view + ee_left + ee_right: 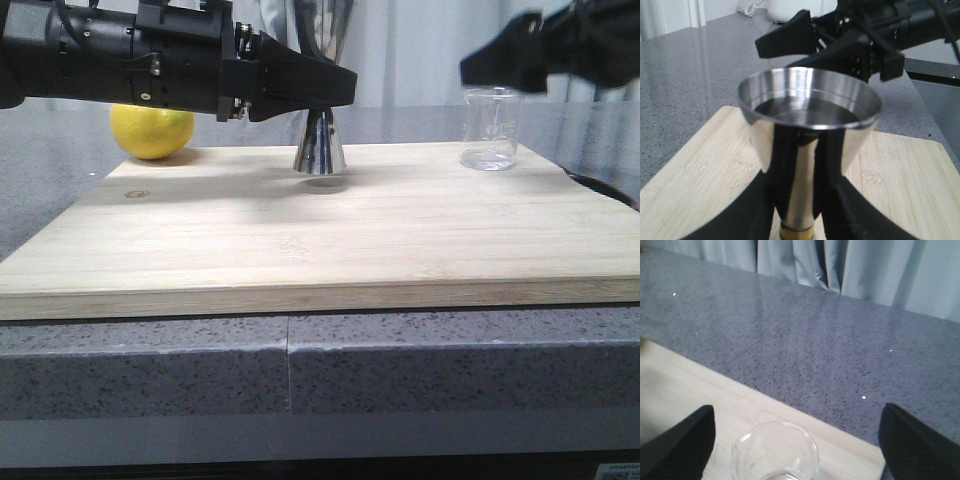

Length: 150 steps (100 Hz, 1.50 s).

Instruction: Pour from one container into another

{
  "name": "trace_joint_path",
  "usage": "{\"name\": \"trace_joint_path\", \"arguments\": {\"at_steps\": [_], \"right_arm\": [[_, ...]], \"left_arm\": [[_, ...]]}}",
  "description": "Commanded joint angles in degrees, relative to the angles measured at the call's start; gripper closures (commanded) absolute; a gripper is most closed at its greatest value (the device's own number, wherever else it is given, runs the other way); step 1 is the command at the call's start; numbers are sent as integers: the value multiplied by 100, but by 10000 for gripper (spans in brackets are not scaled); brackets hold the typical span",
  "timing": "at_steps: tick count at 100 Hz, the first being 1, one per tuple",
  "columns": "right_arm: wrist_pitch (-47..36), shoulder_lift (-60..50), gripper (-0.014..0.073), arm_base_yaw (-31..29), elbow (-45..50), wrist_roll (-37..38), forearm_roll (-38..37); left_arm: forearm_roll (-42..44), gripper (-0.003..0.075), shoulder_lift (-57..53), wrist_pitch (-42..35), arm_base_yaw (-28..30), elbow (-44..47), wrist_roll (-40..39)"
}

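Note:
The steel jigger (319, 145) is upright at the back middle of the wooden board (330, 240). My left gripper (335, 88) is shut on it near its narrow waist. Its base looks just off the board, with a shadow beneath. In the left wrist view the jigger's (810, 110) upper cup shows a dark liquid surface, and my fingers (765, 200) press both sides above the gold band. The clear glass beaker (491, 128) stands on the board's back right corner. My right gripper (500, 62) hovers open just above it. From the right wrist, the beaker (775, 452) sits between the spread fingertips (682, 445).
A yellow citrus fruit (150, 130) lies behind the board's back left corner. The board rests on a grey speckled counter (300, 360), with curtains behind. The right arm (865, 35) shows beyond the jigger in the left wrist view.

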Motion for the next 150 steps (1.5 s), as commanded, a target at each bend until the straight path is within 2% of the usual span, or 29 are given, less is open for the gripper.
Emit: {"name": "trace_joint_path", "arguments": {"at_steps": [1, 12, 24, 37, 51, 63, 100, 105, 115, 125, 133, 150], "right_arm": [[306, -696, -10, -10, -154, 626, -82], [1536, -1327, -9, 151, -154, 1367, -438], [2649, -1825, -9, 455, -154, 1815, -775], [3714, -2198, -9, 922, -154, 1845, -793], [4456, -2427, -9, 1291, -154, 1845, -793], [4728, -2489, -5, 1467, -154, 1845, -793], [4759, -2489, -5, 1757, -144, 1799, -689], [4669, -2489, -5, 1757, -144, 1325, -184], [4519, -2489, -5, 1757, -144, -685, 1326], [4667, -2489, -5, 1733, -144, -2200, 2534], [4616, -2560, -5, 1648, -117, -2500, 3051], [4109, -3087, -5, 1274, 307, -2553, 3427]], "left_arm": [[-491, 535, -279, 661, -46, -175, -32], [-491, 535, -279, 661, -46, -175, -32], [-491, 535, -279, 661, -46, -175, -32], [-491, 535, -279, 661, -46, -175, -32], [-491, 535, -279, 661, -46, -175, -32], [-491, 535, -279, 661, -46, -175, -32], [-491, 535, -279, 661, -46, -175, -32], [-491, 535, -279, 661, -46, -175, -32], [-491, 535, -279, 661, -46, -175, -32], [-491, 535, -279, 661, -46, -175, -32], [-491, 535, -279, 661, -46, -175, -32], [-491, 535, -279, 661, -46, -175, -32]]}}
